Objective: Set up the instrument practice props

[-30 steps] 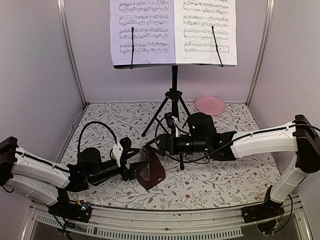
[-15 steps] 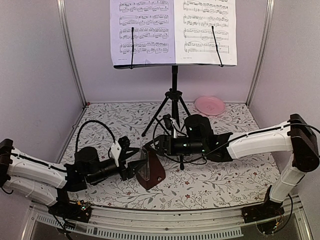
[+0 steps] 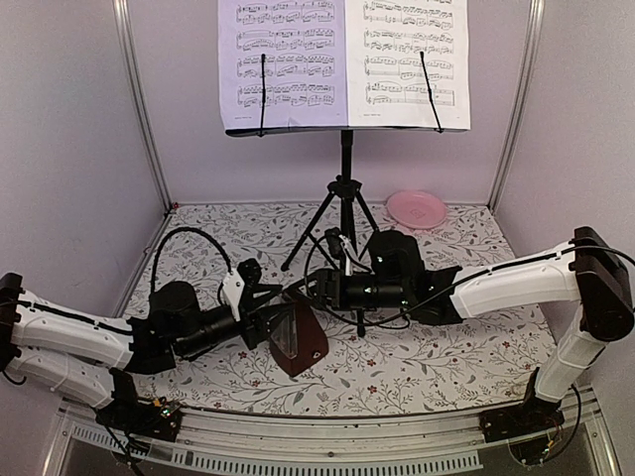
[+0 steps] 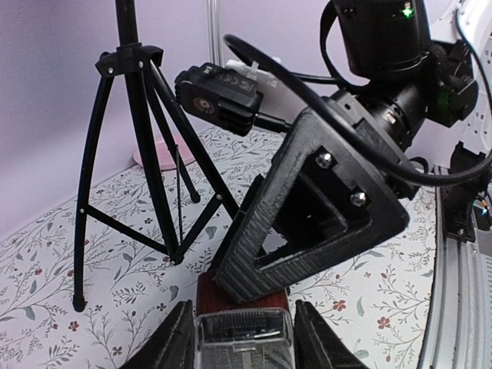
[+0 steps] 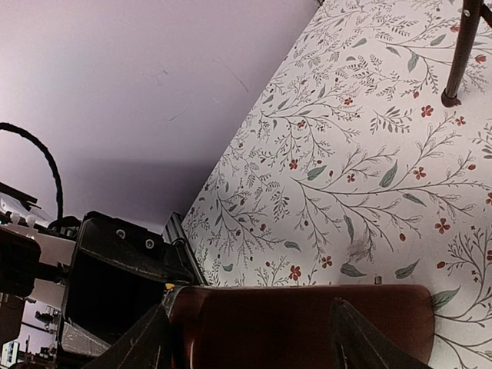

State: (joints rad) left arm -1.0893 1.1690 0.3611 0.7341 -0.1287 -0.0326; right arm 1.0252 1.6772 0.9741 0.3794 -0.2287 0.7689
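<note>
Metronome (image 3: 301,342) sits between the fingers of both grippers. The left gripper (image 4: 244,342) flanks one end, cropped by the frame's bottom edge, and the right gripper (image 5: 250,330) straddles the red-brown body from the opposite side. Neither wrist view shows whether the pads press or merely stand close, so grasp or release cannot be told; beyond the jaws, two sheet-music pages (image 3: 288,64), cut off on top, hide the music stand (image 3: 346,188) desk.
</note>
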